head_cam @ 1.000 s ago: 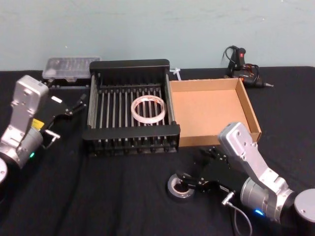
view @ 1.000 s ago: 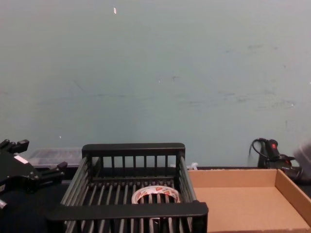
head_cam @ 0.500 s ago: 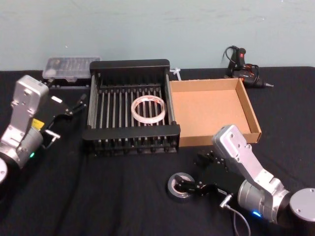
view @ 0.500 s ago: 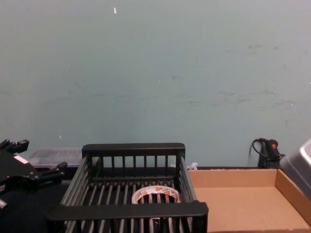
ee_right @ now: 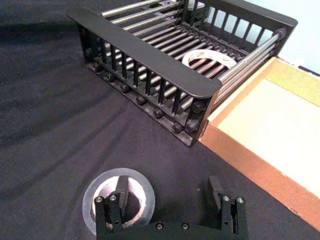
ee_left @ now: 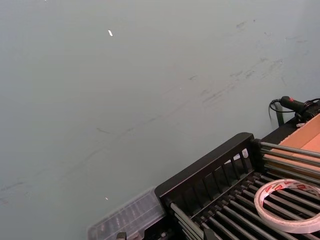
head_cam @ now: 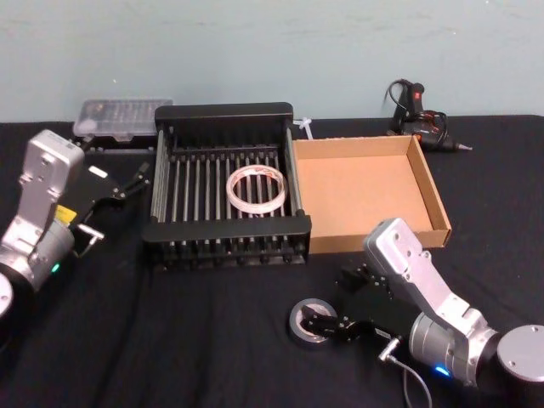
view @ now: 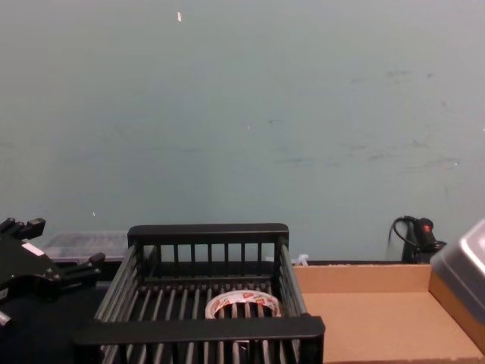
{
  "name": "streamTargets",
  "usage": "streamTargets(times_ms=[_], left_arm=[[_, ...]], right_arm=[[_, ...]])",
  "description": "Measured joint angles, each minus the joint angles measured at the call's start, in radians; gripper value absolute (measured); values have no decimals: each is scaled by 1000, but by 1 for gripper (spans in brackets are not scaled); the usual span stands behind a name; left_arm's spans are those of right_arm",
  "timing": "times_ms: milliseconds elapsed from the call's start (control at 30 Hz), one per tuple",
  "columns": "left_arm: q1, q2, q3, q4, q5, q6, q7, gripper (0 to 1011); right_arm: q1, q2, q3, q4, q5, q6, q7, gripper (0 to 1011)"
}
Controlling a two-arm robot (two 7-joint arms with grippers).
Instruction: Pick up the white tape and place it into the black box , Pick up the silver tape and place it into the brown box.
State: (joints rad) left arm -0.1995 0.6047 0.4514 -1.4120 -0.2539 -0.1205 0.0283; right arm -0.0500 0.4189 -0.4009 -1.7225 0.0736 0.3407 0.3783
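While the white tape (head_cam: 256,189) already lies in the black box (head_cam: 223,113), the silver tape (head_cam: 309,322) sits on the bench before the empty brown box (head_cam: 429,183). Right gripper (ee_right: 170,199), fingers apart, straddles its wall, one finger in the core; left gripper (head_cam: 134,179) idles open beside the black box.

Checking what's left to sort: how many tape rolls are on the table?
2. The white tape lies flat in the black box. The silver tape lies on the tablecloth in front of the brown box, with the right gripper at it, jaws open.
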Motion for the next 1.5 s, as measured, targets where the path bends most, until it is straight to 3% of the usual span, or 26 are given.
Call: streamTargets(times_ms=[367,467,700,767,1333,1500], left_arm=[[0,0,0,0,0,0,0,1001],[0,0,0,0,0,0,0,1001],[0,0,0,0,0,0,0,1001],[0,0,0,0,0,0,0,1001],[0,0,0,0,0,0,0,1001],[0,0,0,0,0,0,0,1001]], right_arm=[[0,0,0,0,-1,2,1,1002],[0,1,0,0,-1,2,1,954],[0,1,0,0,-1,2,0,787],[-1,1,1,0,-1,2,0,690],[-1,1,1,-1,-1,2,-1,158],[-1,1,1,-1,-1,2,-1,146]])
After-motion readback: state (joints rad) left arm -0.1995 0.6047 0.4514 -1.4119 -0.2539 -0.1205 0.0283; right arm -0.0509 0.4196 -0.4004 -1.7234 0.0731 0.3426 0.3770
